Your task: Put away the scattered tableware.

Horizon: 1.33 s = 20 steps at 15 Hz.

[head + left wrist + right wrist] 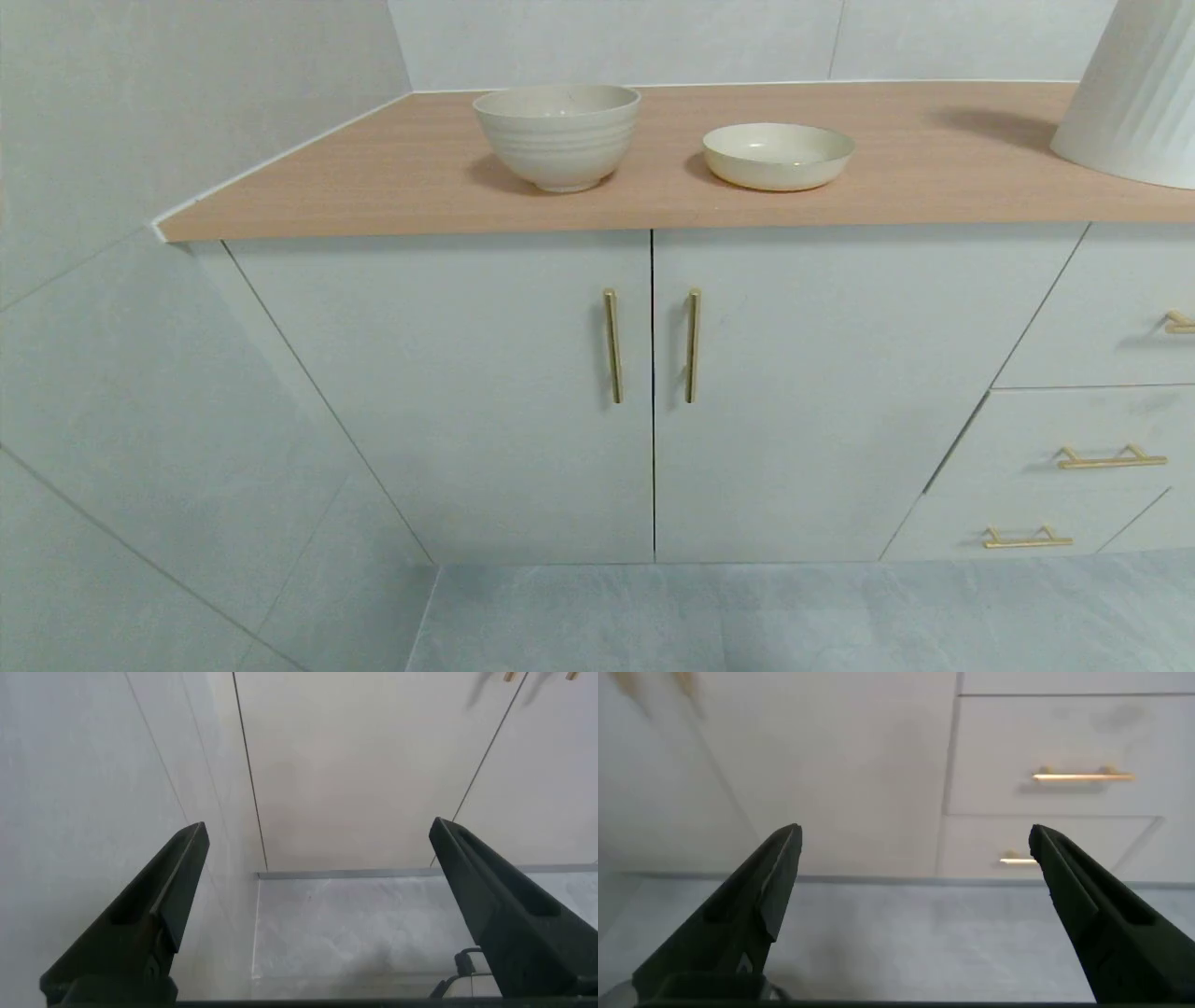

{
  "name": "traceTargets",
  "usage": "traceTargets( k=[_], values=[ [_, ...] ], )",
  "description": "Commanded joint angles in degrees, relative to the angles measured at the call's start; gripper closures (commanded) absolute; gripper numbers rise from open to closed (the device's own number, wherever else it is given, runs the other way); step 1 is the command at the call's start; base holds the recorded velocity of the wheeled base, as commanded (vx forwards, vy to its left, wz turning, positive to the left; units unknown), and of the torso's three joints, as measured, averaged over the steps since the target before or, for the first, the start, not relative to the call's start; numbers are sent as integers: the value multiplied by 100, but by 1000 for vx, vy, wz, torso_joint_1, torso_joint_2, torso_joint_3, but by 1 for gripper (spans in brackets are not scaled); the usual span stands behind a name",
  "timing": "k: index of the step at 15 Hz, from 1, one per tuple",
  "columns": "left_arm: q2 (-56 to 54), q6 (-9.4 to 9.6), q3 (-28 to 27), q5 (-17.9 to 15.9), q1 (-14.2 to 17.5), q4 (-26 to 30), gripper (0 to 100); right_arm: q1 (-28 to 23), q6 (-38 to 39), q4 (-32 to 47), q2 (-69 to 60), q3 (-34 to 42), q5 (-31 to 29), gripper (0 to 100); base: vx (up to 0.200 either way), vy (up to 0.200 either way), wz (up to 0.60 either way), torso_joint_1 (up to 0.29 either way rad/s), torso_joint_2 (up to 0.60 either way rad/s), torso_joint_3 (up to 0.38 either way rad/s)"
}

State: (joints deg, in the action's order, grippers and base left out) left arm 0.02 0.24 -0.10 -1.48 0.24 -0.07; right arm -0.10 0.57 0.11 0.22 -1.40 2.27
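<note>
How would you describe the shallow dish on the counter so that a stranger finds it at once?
Start at the light brown wooden countertop above the white cabinet doors with upright gold handles. Two pale dishes stand on it, apart; take the shallow cream round dish, to the right of the deep off-white ribbed bowl. It is low, wide and smooth, its neighbour tall and grooved.

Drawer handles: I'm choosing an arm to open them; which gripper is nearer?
Right. The right gripper faces the drawer handles; the left gripper faces the left cabinet door beside the wall.
</note>
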Motion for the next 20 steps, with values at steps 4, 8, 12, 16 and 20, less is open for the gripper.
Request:
traceTargets(
  k=[4, 8, 12, 16, 20],
  values=[
    [-2, 2, 1, -2, 2, -1, 0, 493, 409, -11, 2676, -1820, 2111, 0, 0, 0, 0, 0, 0, 0],
    [-2, 2, 1, -2, 2, -1, 0, 1390, 277, -1057, 5884, -2576, 2744, 0, 0, 0, 0, 0, 0, 0],
    [-2, 2, 1, -2, 2, -1, 0, 2145, 312, -2138, 7800, -3709, 2612, 0, 0, 0, 0, 0, 0, 0],
    [-2, 2, 1, -2, 2, -1, 0, 2840, 347, -2156, 8925, -4931, 2612, 0, 0, 0, 0, 0, 0, 0],
    [-2, 2, 1, -2, 2, -1, 0, 3350, 452, -2489, 9901, -5371, 1680, 0, 0, 0, 0, 0, 0, 0]
  ],
)
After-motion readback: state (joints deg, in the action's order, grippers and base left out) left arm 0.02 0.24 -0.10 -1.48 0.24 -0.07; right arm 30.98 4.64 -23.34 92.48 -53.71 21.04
